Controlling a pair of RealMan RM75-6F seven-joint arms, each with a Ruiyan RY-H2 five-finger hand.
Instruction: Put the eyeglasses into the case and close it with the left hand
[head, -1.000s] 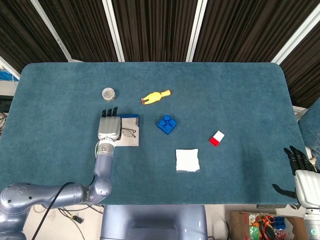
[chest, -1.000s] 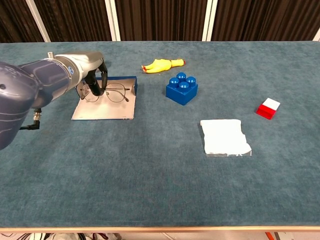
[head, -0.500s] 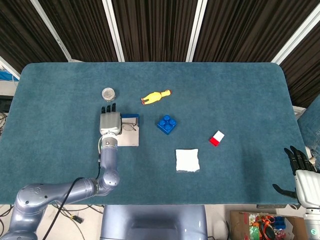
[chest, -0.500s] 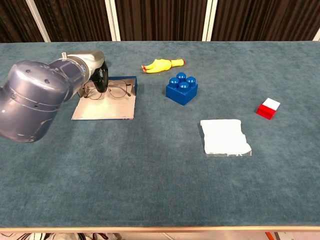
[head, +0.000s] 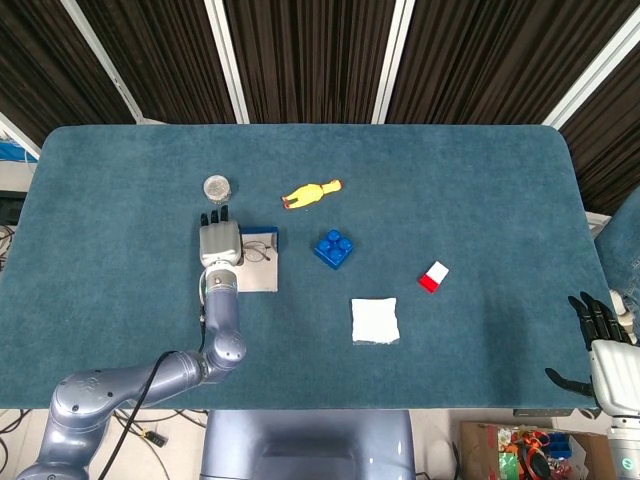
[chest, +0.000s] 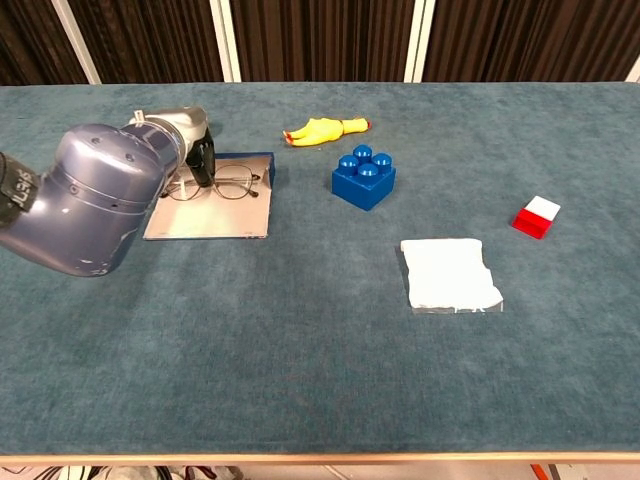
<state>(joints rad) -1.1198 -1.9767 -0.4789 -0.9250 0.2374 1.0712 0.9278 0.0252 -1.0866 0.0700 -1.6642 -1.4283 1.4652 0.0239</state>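
Lowering the eyeglasses (chest: 222, 185) gently into the case (chest: 212, 212) below the left hand (head: 220, 241) fingers matters, grip unclear.

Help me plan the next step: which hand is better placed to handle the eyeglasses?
Left. The left hand is already over the eyeglasses on the open case; the right hand sits at the table's right edge.
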